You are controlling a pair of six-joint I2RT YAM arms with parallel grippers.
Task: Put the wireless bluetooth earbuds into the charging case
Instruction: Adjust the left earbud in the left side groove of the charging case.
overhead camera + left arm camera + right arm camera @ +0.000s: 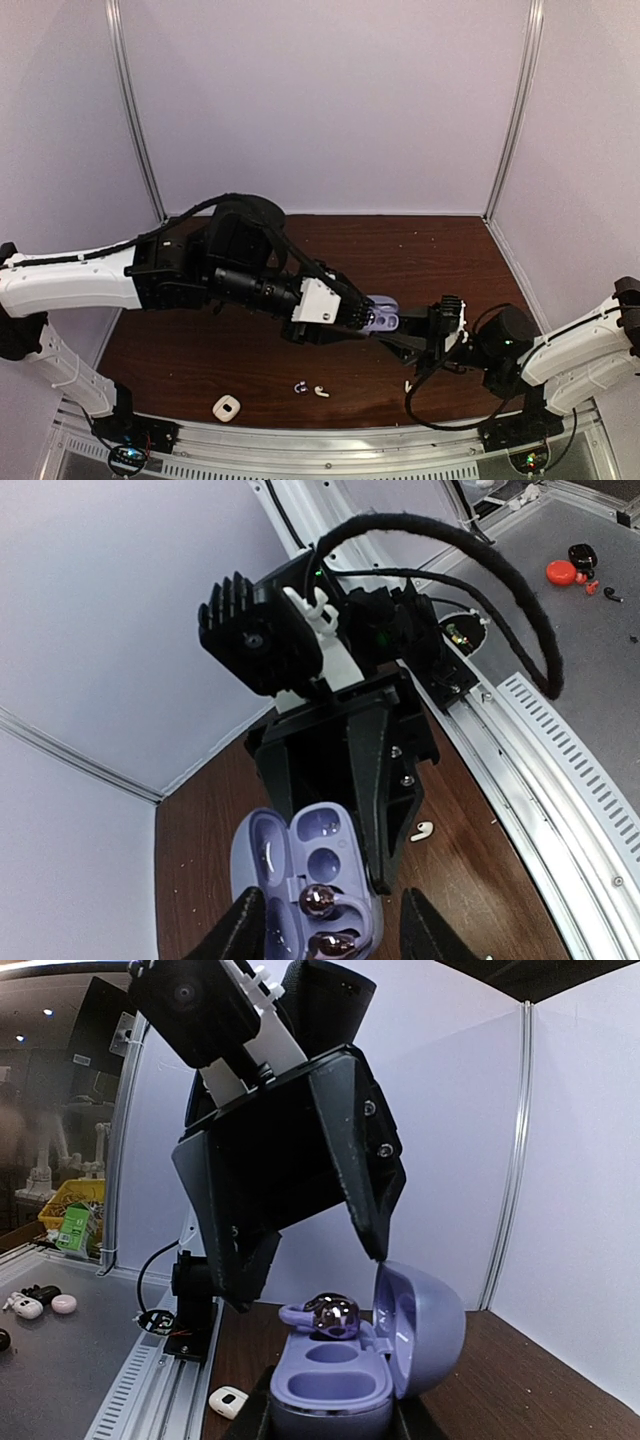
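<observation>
The lilac charging case [383,319] is open, its lid upright, and held above the table. My right gripper [405,338] is shut on its base; its fingers flank the case in the right wrist view [335,1425]. One dark purple earbud [333,1315] on a lilac loop sits in the case's far slots, also seen in the left wrist view [321,901]. The near slots are empty. My left gripper [362,318] is open over the case [300,880], holding nothing. One fingertip [378,1248] is at the lid's top edge. A second purple earbud [300,387] and a white earbud [321,391] lie on the table.
A small white case [227,407] lies near the front edge, also in the right wrist view [228,1401]. Another white earbud [408,385] lies below my right gripper and shows in the left wrist view [422,831]. A metal rail [330,445] runs along the front.
</observation>
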